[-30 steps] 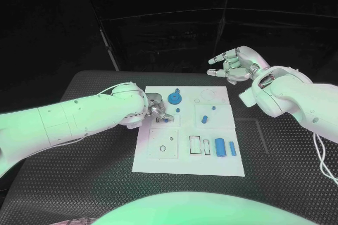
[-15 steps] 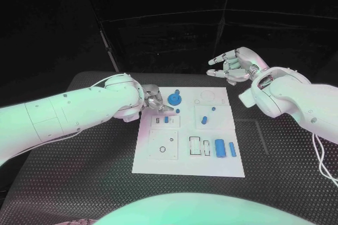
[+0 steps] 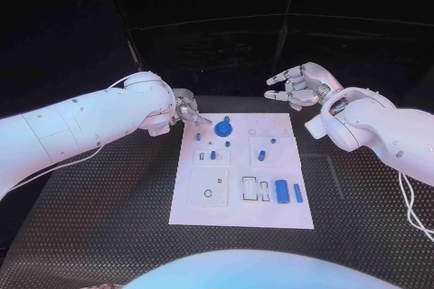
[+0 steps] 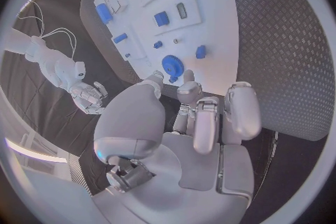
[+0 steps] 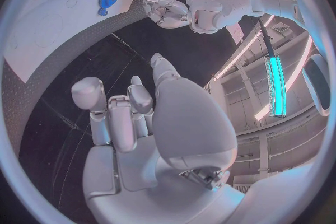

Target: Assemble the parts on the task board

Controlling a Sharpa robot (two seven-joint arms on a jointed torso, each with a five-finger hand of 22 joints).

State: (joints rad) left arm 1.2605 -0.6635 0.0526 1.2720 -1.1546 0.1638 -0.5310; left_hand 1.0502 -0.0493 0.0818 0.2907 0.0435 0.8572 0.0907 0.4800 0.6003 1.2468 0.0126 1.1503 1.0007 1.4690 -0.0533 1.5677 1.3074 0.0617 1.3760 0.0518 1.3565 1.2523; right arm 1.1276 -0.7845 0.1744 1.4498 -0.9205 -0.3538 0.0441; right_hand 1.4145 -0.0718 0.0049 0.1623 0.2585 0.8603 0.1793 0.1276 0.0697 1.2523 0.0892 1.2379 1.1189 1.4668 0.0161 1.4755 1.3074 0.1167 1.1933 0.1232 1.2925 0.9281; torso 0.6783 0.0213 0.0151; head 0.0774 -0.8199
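Left hand (image 3: pixel 187 108) has lifted off task board (image 3: pixel 243 207).

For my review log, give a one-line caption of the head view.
Both hands hover empty beyond the task board's far edge, blue parts lying on it.

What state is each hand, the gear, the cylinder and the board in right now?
Left hand: fingers curled, holding nothing, by the board's far left corner.
Right hand: raised beyond the board, holding nothing.
Gear: flat on the board.
Cylinder: lying on the board.
Board: flat on the table.
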